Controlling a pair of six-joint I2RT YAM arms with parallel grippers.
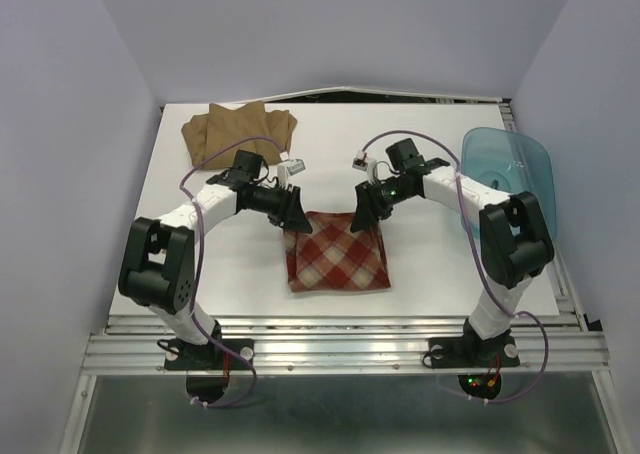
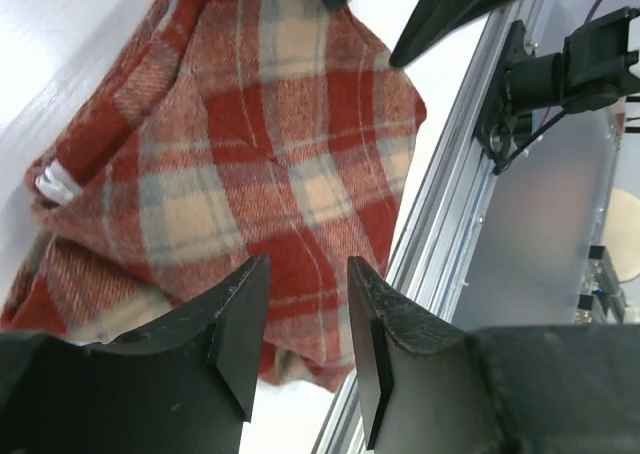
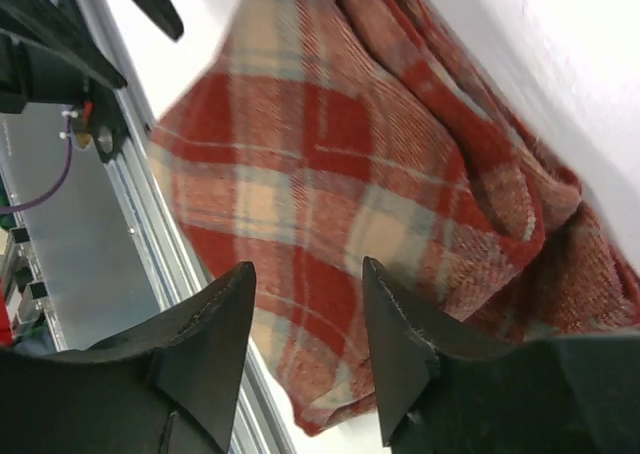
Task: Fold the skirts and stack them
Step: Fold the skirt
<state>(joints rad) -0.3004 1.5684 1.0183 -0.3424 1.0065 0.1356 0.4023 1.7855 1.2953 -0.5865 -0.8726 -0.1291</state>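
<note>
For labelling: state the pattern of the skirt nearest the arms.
Red-and-cream plaid skirt; best in left wrist view.

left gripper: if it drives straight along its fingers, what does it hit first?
Most likely the plaid skirt: the left gripper points at its cloth with jaws parted, nothing in between. Depth is unclear from the wrist view.

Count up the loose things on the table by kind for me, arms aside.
Skirts: 2 (red-and-cream plaid skirt at centre; tan skirt at the far left)
Plastic tubs: 1 (translucent blue tub at the right edge)
Total: 3
</note>
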